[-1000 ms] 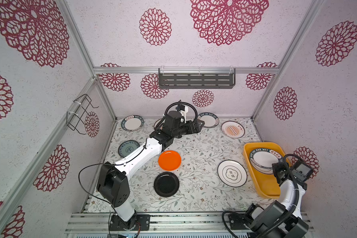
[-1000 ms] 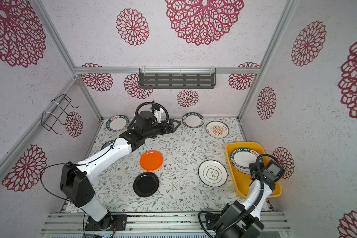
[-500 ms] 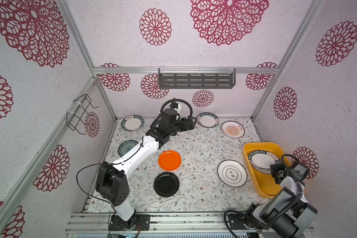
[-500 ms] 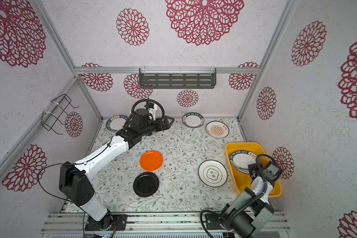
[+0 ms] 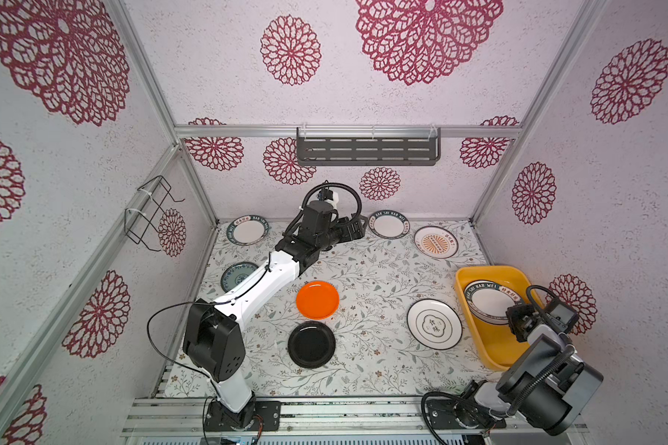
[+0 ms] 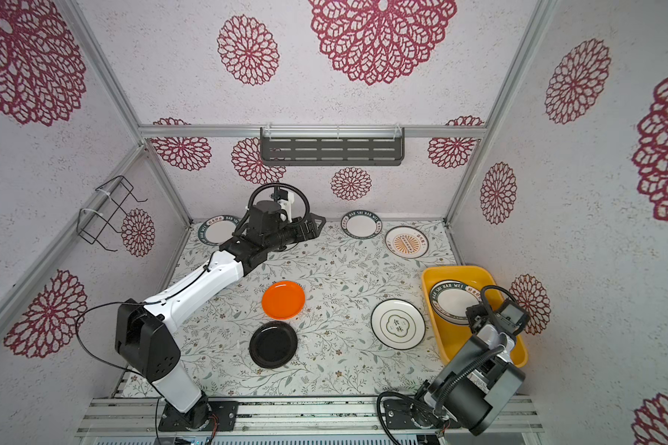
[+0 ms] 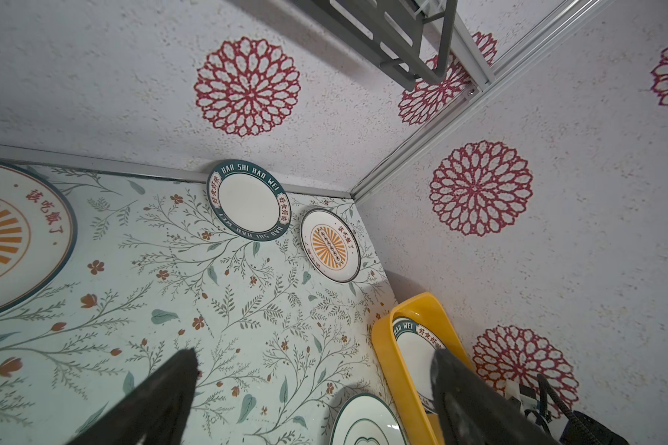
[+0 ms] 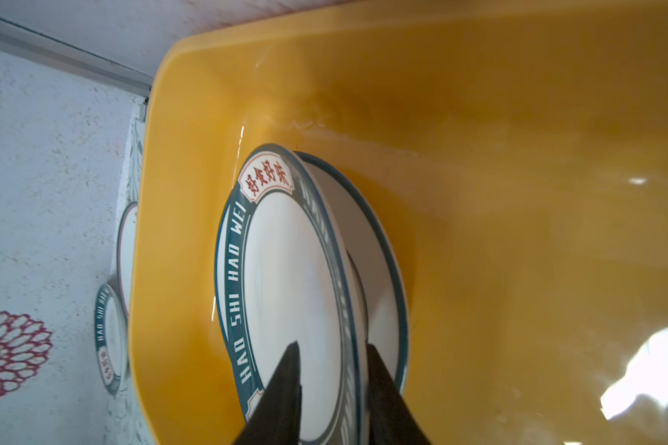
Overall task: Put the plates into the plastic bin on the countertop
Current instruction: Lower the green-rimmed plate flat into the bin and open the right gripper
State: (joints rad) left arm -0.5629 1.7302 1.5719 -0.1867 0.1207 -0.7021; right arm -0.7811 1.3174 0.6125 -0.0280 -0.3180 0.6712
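Right gripper [image 8: 332,345] newly slack, seemingly, astride teal-rimmed plate [image 8: 286,250] in plastic bin [image 8: 479,135]; left gripper [image 7: 314,353] still spread.

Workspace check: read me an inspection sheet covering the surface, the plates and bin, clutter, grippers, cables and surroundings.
Surface: countertop, no spill seen.
Job's things: plastic bin at the right edge holds a teal-lettered plate resting on a second plate; eight more lie outside it, including the orange plate and black plate.
Clutter: nothing seen.
Grippers: left gripper open and empty above the back of the countertop; right gripper inside the bin, fingers parted astride the teal-lettered plate's rim.
Cables: wrist loop on the left arm, slack cable by its base, loop over the bin; no snag seen.
Surroundings: red-floral walls, slotted shelf, wire rack.
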